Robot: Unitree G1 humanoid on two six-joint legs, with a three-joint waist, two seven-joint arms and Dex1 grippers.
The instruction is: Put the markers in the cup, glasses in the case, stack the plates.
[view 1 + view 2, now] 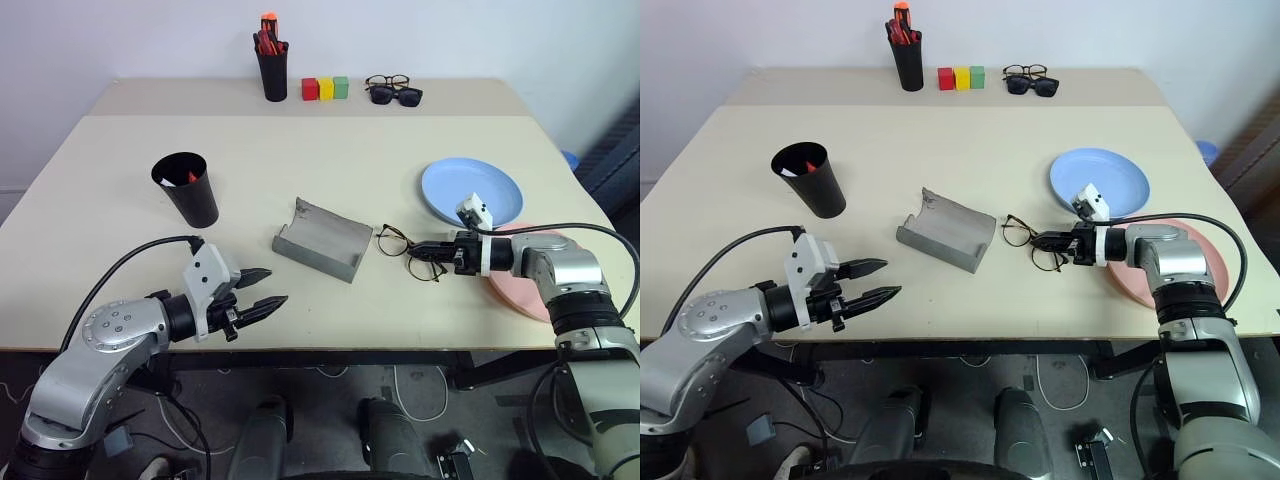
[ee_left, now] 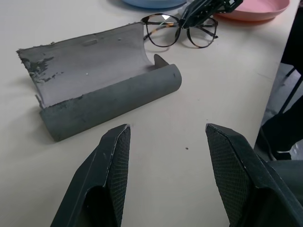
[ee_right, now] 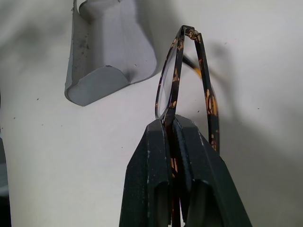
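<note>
The glasses lie folded on the table just right of the grey case, which lies open with its hollow facing up. My right gripper is shut on the rim of the glasses, seen up close in the right wrist view. The black cup stands at the left with the markers inside it. The light blue plate and the pink plate lie side by side at the right, the pink one partly under my right arm. My left gripper hovers open near the front edge, pointing at the case.
At the back stand a black pen holder with red and orange pens, three coloured blocks and two other pairs of glasses. A seam crosses the table in front of them. The front edge runs just below both arms.
</note>
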